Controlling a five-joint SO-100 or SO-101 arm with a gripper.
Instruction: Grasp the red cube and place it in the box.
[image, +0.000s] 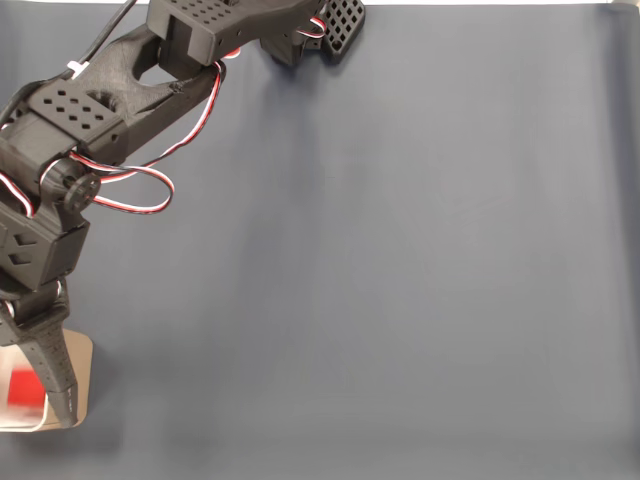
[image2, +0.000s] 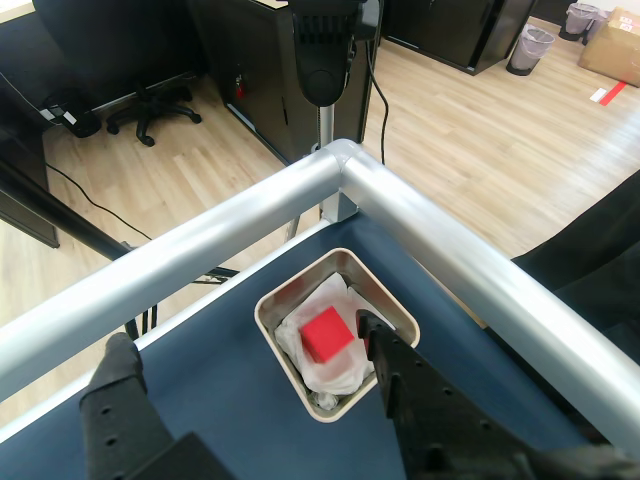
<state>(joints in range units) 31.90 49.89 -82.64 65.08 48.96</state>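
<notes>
Wood floor (image2: 450, 120) (office chair (image2: 150, 100) behind)

Box (image: 82, 350) and red cube (image: 20, 390) cut off at fixed view's left edge

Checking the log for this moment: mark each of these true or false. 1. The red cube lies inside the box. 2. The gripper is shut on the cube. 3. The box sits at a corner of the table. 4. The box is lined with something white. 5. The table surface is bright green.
1. True: the red cube lies inside the box.
2. False: the gripper is open, its fingers apart and clear of the cube.
3. True: it sits where the two metal rails meet.
4. True: crumpled white lining lies under the cube.
5. False: the table is dark blue.
</notes>
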